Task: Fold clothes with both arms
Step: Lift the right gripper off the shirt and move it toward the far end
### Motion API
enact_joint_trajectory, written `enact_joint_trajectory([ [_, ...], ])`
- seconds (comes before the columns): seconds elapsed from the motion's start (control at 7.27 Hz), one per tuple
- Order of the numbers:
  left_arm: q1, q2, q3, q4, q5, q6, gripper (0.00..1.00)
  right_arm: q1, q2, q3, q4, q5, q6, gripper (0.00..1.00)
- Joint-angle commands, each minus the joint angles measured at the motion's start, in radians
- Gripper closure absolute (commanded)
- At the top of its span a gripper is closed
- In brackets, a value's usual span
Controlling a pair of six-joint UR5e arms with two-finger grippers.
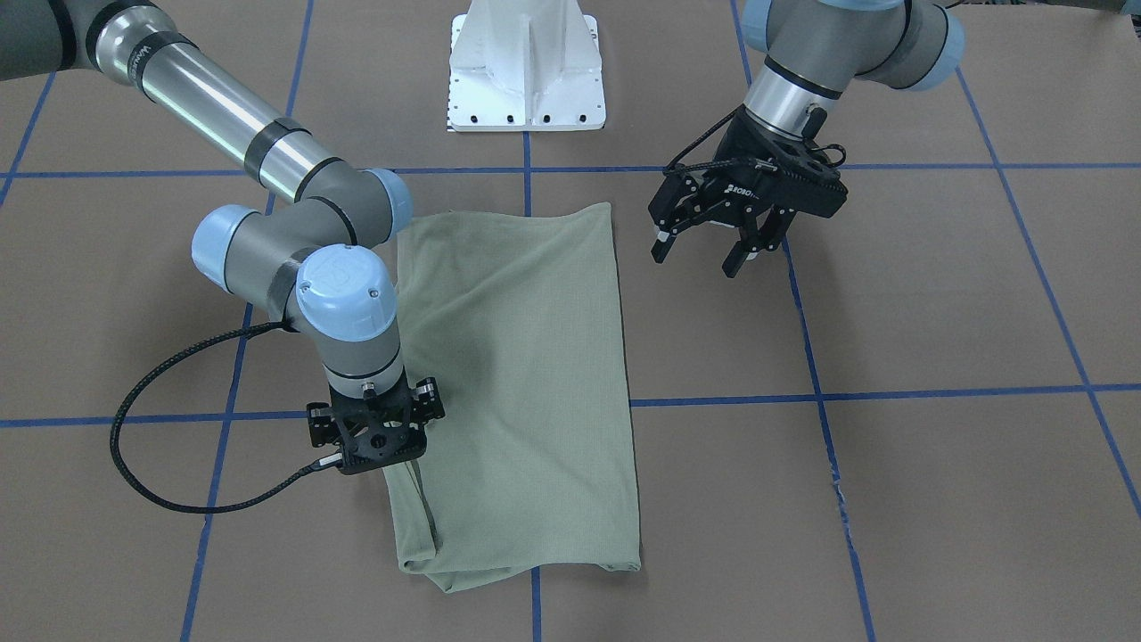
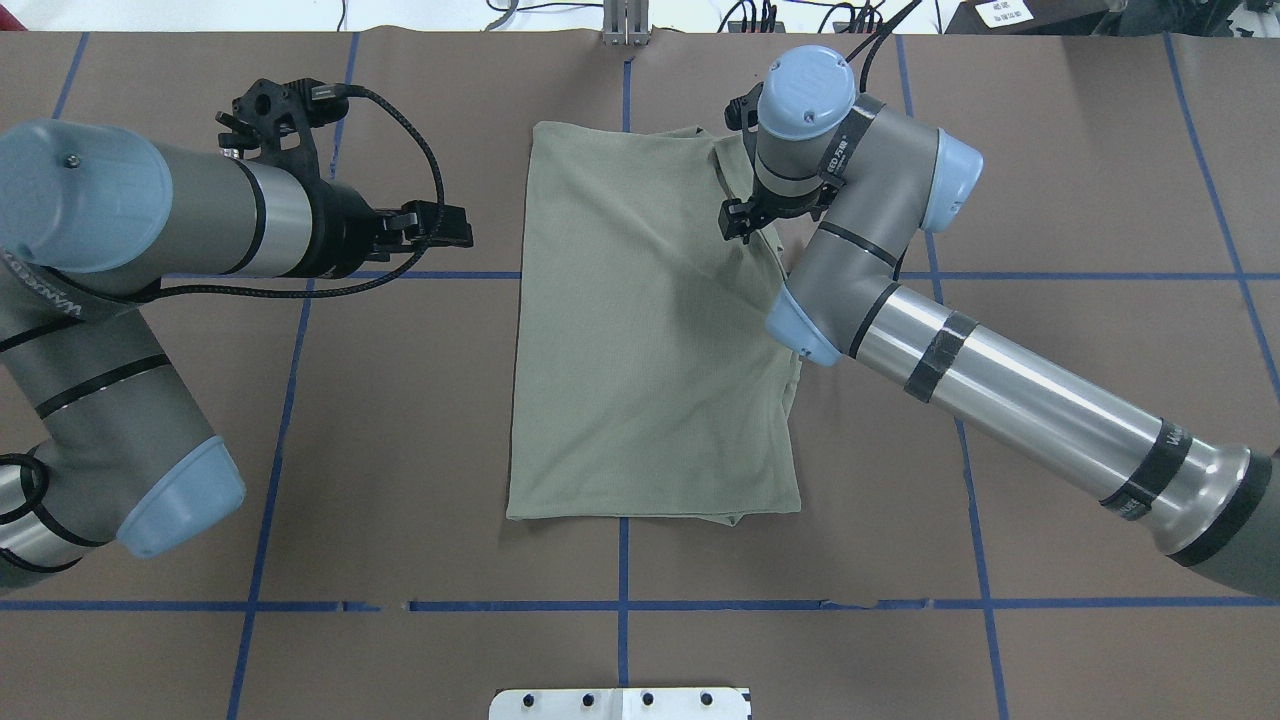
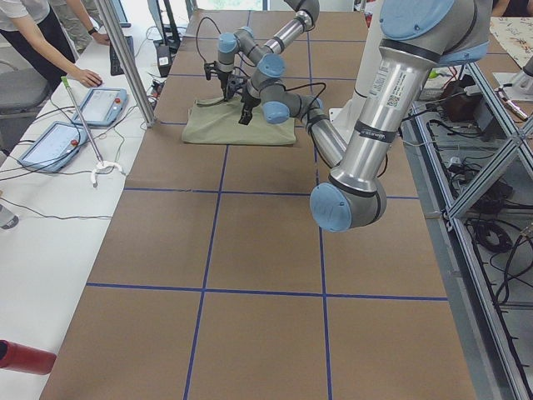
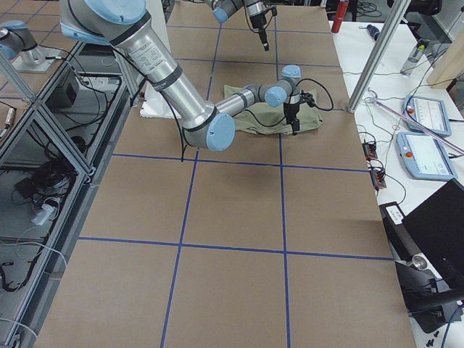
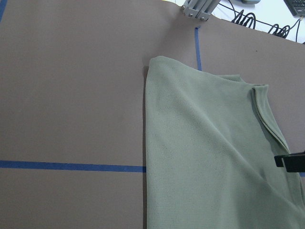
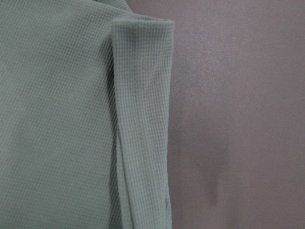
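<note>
Closest in, the right wrist view shows a narrow folded strip [image 6: 143,119] of fine waffle knit running along one edge of the shirt [image 1: 526,374], with bare brown table [image 6: 238,119] beside it. The shirt lies flat mid-table as a long layered rectangle, slightly rumpled at the operator-side corner. The right gripper [image 1: 385,450] points down over that same edge near the operator end. Its fingers are wide open and pinch no cloth. Further back, the left gripper [image 1: 704,250] hangs beside the robot-end corner, apart from the cloth, fingers wide and holding nothing. Judgement: light, limp and soft, not fragile, and the layers are likely to slide and droop. Pinch through all layers at the two corners of one short end.
</note>
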Motion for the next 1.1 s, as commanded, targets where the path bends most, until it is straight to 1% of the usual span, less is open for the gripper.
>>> enact_joint_trajectory([
  [0.0, -0.001, 0.001, 0.003, 0.0, 0.0, 0.001, 0.0, 0.003, 0.069, -0.105, 0.03, -0.001, -0.008, 0.0],
  [0.55, -0.001, 0.001, 0.003, 0.0, 0.001, 0.003, 0.0, 0.003, 0.062, -0.118, 0.03, 0.001, -0.011, 0.0],
  [0.83, 0.001, 0.001, 0.003, 0.0, 0.001, 0.003, 0.0, 0.041, 0.059, -0.132, 0.03, 0.007, -0.06, 0.0],
  [0.96, 0.001, 0.001, 0.004, 0.0, 0.001, 0.003, 0.0, 0.072, 0.044, -0.132, 0.028, 0.027, -0.101, 0.0],
])
